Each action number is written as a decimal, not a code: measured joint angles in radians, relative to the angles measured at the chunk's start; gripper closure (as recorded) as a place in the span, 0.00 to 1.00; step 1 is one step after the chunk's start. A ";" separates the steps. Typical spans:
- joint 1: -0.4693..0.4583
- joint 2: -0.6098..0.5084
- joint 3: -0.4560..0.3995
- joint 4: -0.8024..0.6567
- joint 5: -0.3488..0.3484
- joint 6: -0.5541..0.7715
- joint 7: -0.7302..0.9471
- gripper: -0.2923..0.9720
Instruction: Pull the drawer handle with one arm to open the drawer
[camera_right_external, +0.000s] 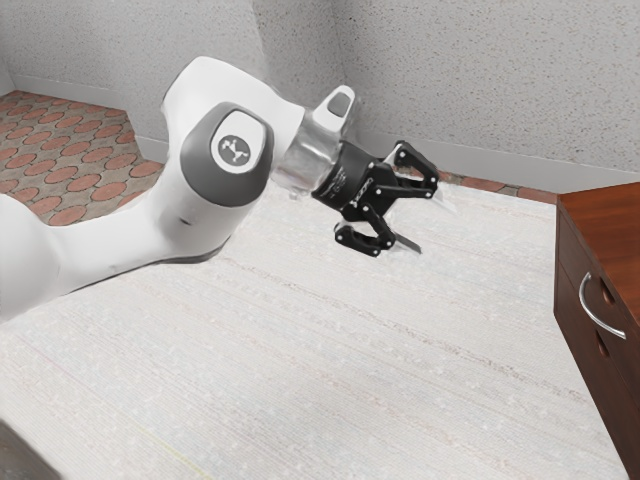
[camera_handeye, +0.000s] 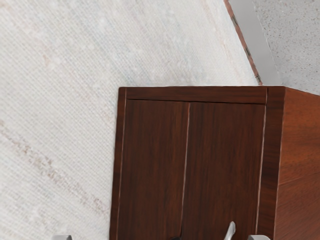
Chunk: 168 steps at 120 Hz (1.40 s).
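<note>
My pincer (camera_right_external: 396, 214) hangs spread wide above the pale worktop (camera_right_external: 300, 360), with nothing between its jaws and nothing touching them. The dark wooden cabinet (camera_right_external: 600, 230) stands well apart from it, toward four o'clock in the exterior view. The curved metal drawer handle (camera_right_external: 600, 306) sits on the cabinet's front, untouched. In the wrist view the upper drawer (camera_handeye: 225, 165) faces my hand, its front lying flush with the cabinet frame.
</note>
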 joint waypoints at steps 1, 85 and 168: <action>0.009 0.002 0.000 0.001 0.001 0.005 -0.002 0.42; -0.065 0.009 0.000 -0.045 0.056 0.262 -0.109 0.49; -0.115 0.012 0.000 -0.048 0.261 0.274 -0.197 0.50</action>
